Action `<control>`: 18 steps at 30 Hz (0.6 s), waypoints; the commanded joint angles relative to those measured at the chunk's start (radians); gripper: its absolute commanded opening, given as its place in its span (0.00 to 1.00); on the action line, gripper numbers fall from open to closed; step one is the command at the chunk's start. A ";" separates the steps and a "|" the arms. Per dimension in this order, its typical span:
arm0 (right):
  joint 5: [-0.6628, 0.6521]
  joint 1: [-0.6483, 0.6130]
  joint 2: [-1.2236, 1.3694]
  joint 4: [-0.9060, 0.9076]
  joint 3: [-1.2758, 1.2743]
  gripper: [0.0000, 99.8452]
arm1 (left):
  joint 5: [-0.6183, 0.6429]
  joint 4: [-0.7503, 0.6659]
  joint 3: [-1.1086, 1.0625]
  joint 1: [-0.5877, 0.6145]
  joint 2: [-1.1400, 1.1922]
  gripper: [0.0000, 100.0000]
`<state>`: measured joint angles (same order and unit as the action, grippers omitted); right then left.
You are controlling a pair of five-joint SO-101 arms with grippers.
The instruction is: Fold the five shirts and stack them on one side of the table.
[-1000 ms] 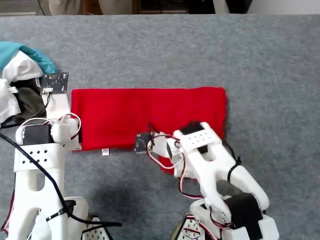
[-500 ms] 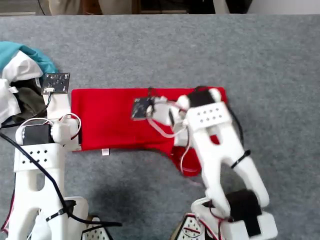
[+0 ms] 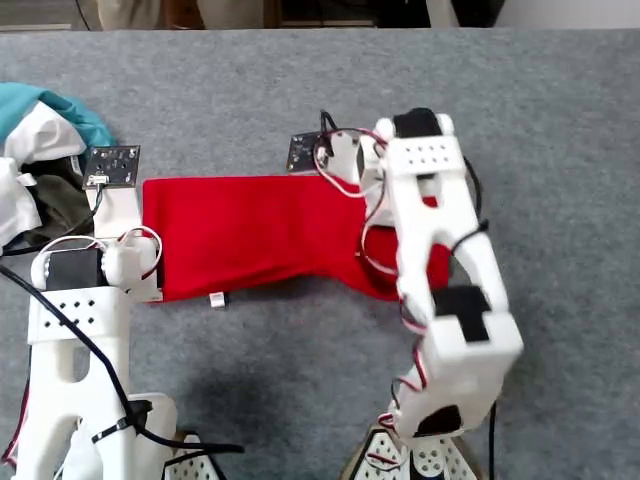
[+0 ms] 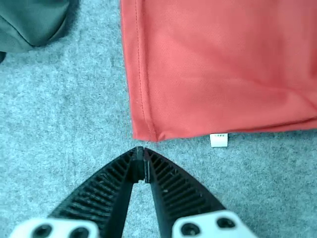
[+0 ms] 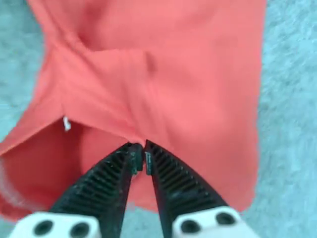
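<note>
A red shirt (image 3: 250,235) lies spread across the middle of the grey table. My right gripper (image 3: 372,215) is shut on a fold of the red shirt (image 5: 163,74), and its black fingers (image 5: 106,186) pinch the cloth at their tips. The shirt's near right part is drawn up under that arm toward the far edge. Above the table by the shirt's near left corner (image 4: 148,134), my left gripper (image 4: 140,153) is shut with nothing in it. A small white label (image 4: 218,140) sticks out at the near hem.
A pile of other shirts (image 3: 40,150), teal, white and dark green, sits at the table's left edge, just beyond the left arm. The dark green cloth (image 4: 34,20) lies close to the red shirt's left edge. Bare grey table (image 3: 560,120) spreads to the right and far side.
My right arm has swung from the shirt's near edge toward the far edge, dragging the near right part of the red shirt with it. The left arm has stayed still.
</note>
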<state>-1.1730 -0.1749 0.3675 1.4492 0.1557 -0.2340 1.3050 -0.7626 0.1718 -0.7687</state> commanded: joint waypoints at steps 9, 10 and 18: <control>-0.005 -0.053 0.252 0.095 0.390 0.21 | -0.003 0.008 0.014 0.006 -0.019 0.02; -0.005 -0.059 0.255 0.104 0.409 0.24 | -0.003 0.008 0.014 0.006 -0.019 0.02; 0.023 -0.004 0.225 0.316 0.587 0.08 | -0.003 0.041 0.021 0.009 -0.019 0.02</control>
<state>-1.1623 -0.2133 0.6406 1.6456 0.6375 -0.2340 1.3341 -0.7626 0.1718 -0.7687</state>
